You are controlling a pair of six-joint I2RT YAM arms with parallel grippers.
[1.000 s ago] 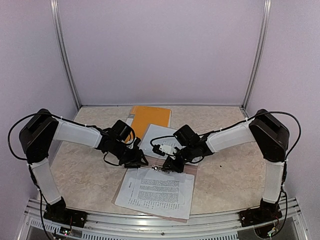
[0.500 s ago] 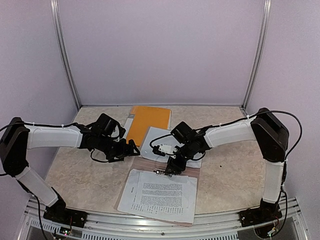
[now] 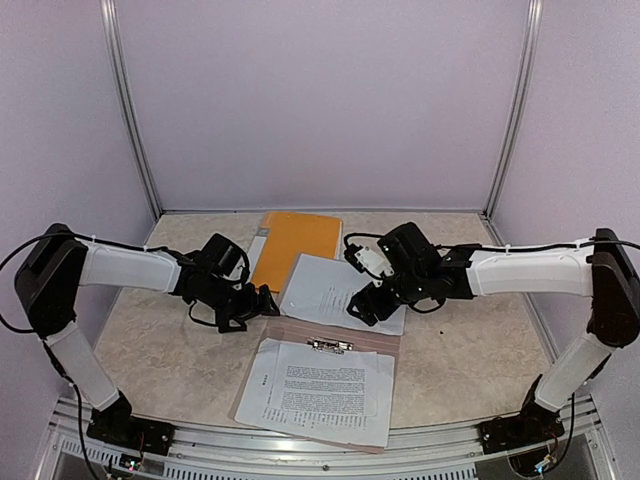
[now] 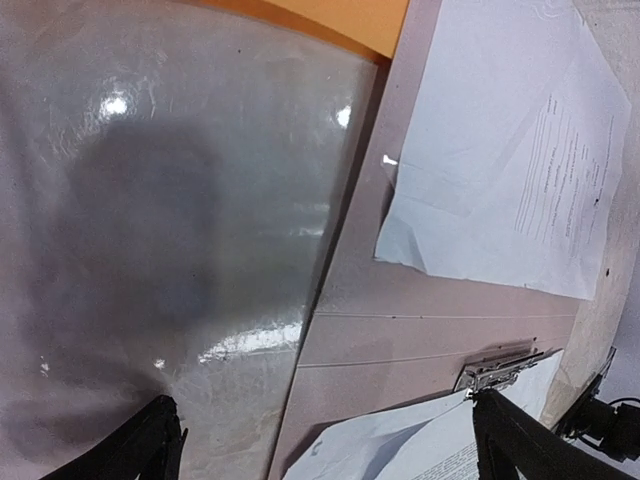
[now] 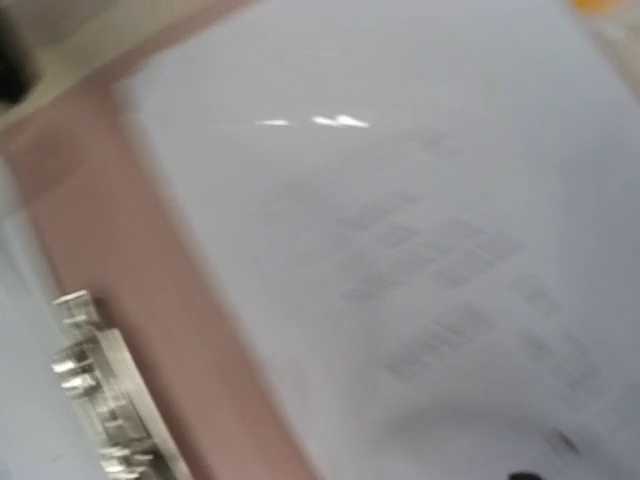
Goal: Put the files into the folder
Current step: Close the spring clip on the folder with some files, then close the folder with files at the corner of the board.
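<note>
A taupe folder (image 3: 300,331) lies open near the table's front, with a metal clip (image 3: 330,346) near its middle. A stack of printed files (image 3: 320,385) lies on it below the clip. One loose file (image 3: 335,288) rests on the folder's far half. My left gripper (image 3: 262,303) hovers open just left of the folder, fingertips (image 4: 150,440) wide apart over the folder's left edge (image 4: 330,300), holding nothing. My right gripper (image 3: 364,306) hangs open above the loose file (image 5: 400,230). Its wrist view is blurred, with the clip (image 5: 100,400) at lower left.
An orange cover (image 3: 297,245) lies at the back centre, its corner under the loose sheet. The marble tabletop (image 3: 160,340) is bounded by lilac walls with metal posts (image 3: 135,130). Both arm bases sit on the front rail (image 3: 300,455).
Both grippers have opened. The left arm pulled back left from the clip. The right gripper left the clip and moved up and back over the loose sheet.
</note>
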